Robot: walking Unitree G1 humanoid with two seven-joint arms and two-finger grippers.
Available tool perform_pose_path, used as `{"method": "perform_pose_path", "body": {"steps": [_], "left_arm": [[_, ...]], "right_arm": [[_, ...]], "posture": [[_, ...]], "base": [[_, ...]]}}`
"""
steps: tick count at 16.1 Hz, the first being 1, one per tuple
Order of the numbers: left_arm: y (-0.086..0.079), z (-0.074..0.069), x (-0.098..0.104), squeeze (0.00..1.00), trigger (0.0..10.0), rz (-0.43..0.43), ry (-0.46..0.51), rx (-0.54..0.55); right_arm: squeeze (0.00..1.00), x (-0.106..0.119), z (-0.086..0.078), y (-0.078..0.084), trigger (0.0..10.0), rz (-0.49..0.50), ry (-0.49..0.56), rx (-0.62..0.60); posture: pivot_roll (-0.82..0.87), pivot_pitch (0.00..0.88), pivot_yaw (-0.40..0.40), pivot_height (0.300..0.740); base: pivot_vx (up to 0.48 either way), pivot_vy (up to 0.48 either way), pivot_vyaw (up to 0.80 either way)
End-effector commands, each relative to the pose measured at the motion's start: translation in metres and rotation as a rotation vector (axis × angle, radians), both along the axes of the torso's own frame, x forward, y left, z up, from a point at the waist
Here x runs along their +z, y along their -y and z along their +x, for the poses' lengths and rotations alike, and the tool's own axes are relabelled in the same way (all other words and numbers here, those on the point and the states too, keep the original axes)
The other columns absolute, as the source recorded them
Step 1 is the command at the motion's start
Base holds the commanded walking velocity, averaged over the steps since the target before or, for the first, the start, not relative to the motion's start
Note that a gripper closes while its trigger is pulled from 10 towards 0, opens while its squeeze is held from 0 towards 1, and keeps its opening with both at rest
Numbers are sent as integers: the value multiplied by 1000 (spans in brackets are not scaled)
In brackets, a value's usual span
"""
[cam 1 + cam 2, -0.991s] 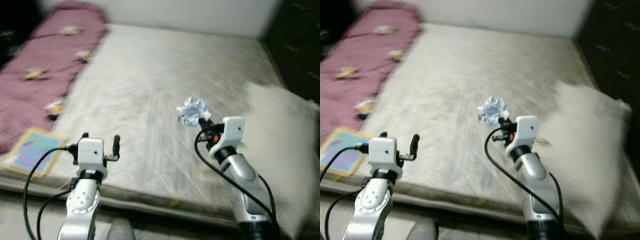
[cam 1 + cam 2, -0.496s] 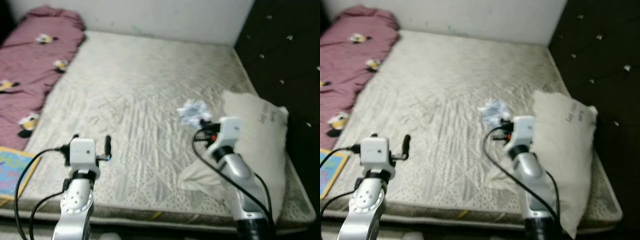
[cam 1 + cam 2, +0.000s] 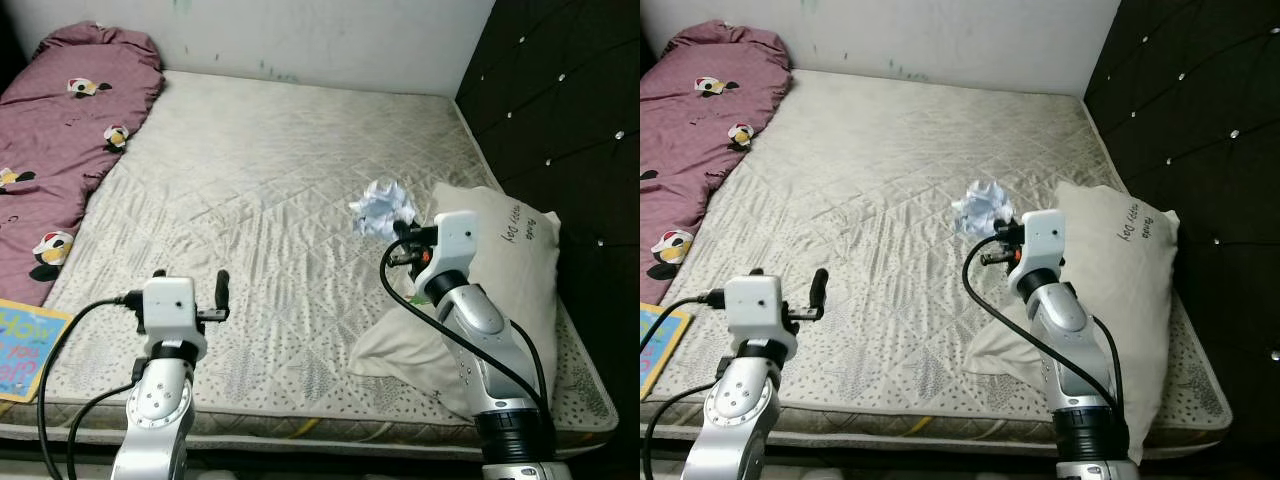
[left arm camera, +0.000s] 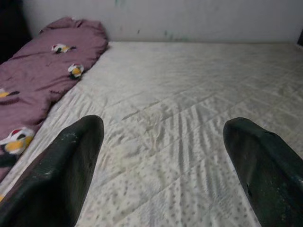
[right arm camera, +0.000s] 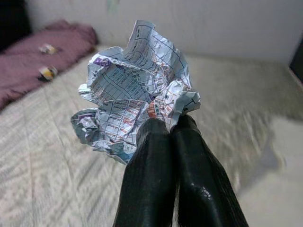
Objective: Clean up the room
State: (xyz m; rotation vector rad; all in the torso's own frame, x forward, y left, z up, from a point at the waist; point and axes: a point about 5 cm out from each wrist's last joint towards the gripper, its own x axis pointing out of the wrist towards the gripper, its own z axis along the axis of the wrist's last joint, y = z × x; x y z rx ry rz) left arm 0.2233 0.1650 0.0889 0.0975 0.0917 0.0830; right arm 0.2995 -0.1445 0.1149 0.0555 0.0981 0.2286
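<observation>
Right gripper (image 5: 168,125) jaws clamped on crumpled paper (image 5: 135,92), held above mattress (image 3: 270,170) beside pillow (image 3: 500,290). Left gripper (image 4: 161,156) jaws apart, empty, over mattress front edge. Camera view swung right since a second ago; paper stays gripped, disposal pending.

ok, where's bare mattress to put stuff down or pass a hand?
Free: the wide middle of the mattress, between the maroon blanket and the pillow, back to the wall. Crowded: the right edge, where the right gripper holds the crumpled paper by the pillow; a book sits at the near left corner.
</observation>
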Motion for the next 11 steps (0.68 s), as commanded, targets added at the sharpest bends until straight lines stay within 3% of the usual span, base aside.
{"method": "perform_pose_path", "body": {"steps": [1, 6, 11], "left_arm": [[-2, -3, -2, 0, 10000, -2, -12, 16], [2, -1, -3, 0, 10000, -91, -11, -56], [8, 1, 2, 0, 10000, -149, 3, -86]], "right_arm": [[0, -13, -4, 9, 10000, -14, -77, -24], [0, -17, -23, -2, 10000, -38, -112, 80], [0, -28, -21, -6, 10000, -82, -59, -47]], "posture": [[42, 0, -37, 740], [29, 0, -46, 740], [60, 0, -76, 740]], "base": [[0, 480, 0], [0, 478, 0], [0, 472, 0]]}}
